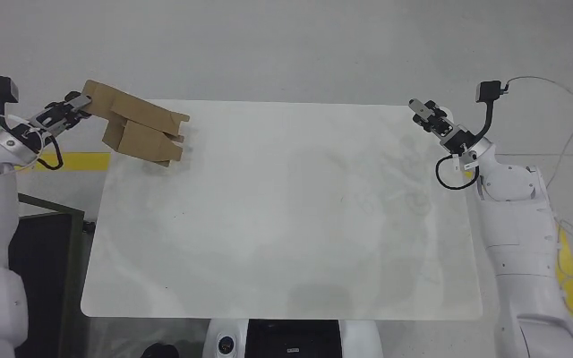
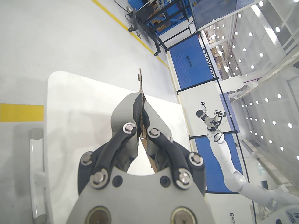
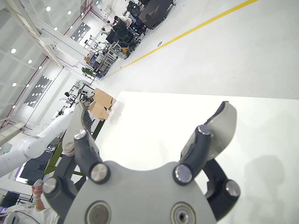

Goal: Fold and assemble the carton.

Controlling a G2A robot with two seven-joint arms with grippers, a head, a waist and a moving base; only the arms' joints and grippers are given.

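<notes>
- The white worktop (image 1: pixel 286 242) runs from its near edge to the far corners, where both arms are.
- At the far right corner, the right jaws stand wide open with nothing between them. The two fingers (image 3: pixel 225 120) are spread well apart above the worktop's surface.
- The right jaws are well apart from the carton (image 1: pixel 143 125), with the whole width of the worktop between them.
- The carton is at the far left corner. It is brown and partly folded, with its flaps loose at the end that points toward the middle of the worktop.
- Part of the carton lies over the corner and part overhangs the left edge. It hangs clear of the surface.
- The left jaws are closed on the carton at its outer end, beyond the left edge of the worktop.
- In the left wrist view, a thin cardboard panel runs edge-on between the dark pads (image 2: pixel 137 110), which press it from both sides. The panel sticks out past the fingertips toward the worktop.
- Beyond and beside the corner, a yellow line (image 1: pixel 81 161) crosses the pale floor (image 1: pixel 295 45).
</notes>
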